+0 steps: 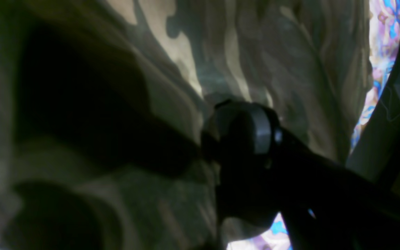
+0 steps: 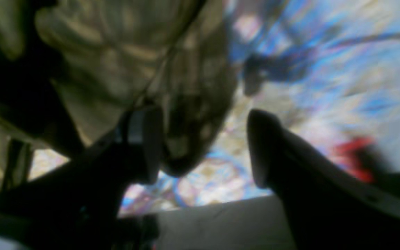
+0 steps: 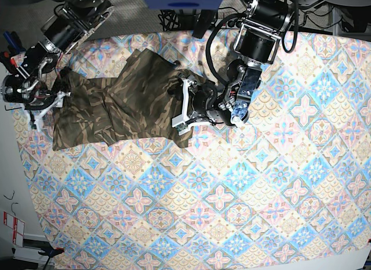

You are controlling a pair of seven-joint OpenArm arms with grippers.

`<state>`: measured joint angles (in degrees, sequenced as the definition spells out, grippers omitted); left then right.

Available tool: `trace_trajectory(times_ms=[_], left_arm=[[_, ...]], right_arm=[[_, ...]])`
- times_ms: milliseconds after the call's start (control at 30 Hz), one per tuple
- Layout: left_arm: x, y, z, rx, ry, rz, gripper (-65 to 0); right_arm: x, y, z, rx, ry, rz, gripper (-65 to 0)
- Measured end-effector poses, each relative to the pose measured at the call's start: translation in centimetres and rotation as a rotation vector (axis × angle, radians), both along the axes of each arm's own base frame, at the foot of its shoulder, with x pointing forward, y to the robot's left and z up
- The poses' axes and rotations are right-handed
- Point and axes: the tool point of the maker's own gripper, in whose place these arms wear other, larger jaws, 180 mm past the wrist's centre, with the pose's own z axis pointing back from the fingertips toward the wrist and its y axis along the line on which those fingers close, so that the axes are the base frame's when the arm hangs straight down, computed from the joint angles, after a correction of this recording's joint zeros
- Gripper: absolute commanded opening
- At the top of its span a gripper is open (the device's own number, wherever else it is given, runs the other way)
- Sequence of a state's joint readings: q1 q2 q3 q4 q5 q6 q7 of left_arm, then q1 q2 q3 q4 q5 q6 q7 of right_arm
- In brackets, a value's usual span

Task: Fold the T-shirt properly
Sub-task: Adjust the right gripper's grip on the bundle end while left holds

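The camouflage T-shirt (image 3: 116, 102) lies rumpled and partly folded on the upper left of the table. My left gripper (image 3: 185, 108) is at the shirt's right edge, white fingers (image 3: 186, 89) partly open with the hem between them. In the left wrist view the T-shirt (image 1: 255, 52) fills the frame; the left gripper (image 1: 318, 114) stands open around cloth. My right gripper (image 3: 43, 105) is at the shirt's left end. In the blurred right wrist view the right gripper (image 2: 203, 149) is open, and a bunch of the T-shirt (image 2: 186, 104) hangs against its left finger.
A blue, pink and cream patterned tablecloth (image 3: 232, 194) covers the table. Cables (image 3: 179, 18) lie beyond the far edge. Small red and blue tools (image 3: 7, 53) sit past the left edge. A red blur (image 2: 352, 156) shows by the right finger.
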<state>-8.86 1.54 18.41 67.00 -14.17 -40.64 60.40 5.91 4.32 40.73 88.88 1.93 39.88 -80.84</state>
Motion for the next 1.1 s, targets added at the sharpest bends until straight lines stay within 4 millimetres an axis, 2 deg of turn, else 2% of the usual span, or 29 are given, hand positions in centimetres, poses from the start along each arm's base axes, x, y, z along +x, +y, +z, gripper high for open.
trace_trajectory(times_ms=[167, 233, 300, 467, 600, 667, 767, 867, 1000, 1100], left_arm=[[0.0, 0.1, 0.0, 0.001, -0.001, -0.001, -32.2], [0.0, 0.1, 0.0, 0.001, -0.001, -0.001, -32.2], [0.0, 0.1, 0.0, 0.001, -0.001, -0.001, -32.2], [-0.1, 0.3, -0.1, 0.012, 0.006, -0.006, -32.2], [-0.1, 0.3, -0.2, 0.013, 0.006, -0.004, -32.2], [-0.1, 0.3, -0.2, 0.014, 0.007, -0.004, -32.2], [-0.1, 0.3, -0.2, 0.015, 0.007, -0.004, -32.2], [-0.1, 0.3, -0.2, 0.018, 0.008, -0.005, -32.2], [-0.1, 0.3, -0.1, 0.014, 0.006, -0.003, -32.2], [-0.1, 0.3, -0.1, 0.016, 0.006, -0.004, -32.3]], right_arm=[[1.8, 1.8, -2.1, 0.099, -0.051, 0.006, -27.0], [1.6, 2.3, -3.1, 0.126, -0.045, 0.004, -27.0], [1.2, 2.5, -4.1, 0.141, -0.031, -0.001, -27.0], [2.0, 2.1, -4.9, 0.168, -0.083, -0.013, -28.1], [2.1, 1.3, -4.6, 0.16, -0.093, -0.014, -30.7], [2.1, 0.1, -4.1, 0.131, -0.088, -0.013, -30.6], [3.5, -2.3, -2.3, 0.081, -0.119, -0.023, -30.6], [4.5, -2.8, -1.5, 0.069, -0.162, -0.024, -30.5], [3.5, -2.2, -2.5, 0.088, -0.118, -0.024, -30.5], [4.0, -1.8, -3.8, 0.134, -0.152, -0.039, -30.5]])
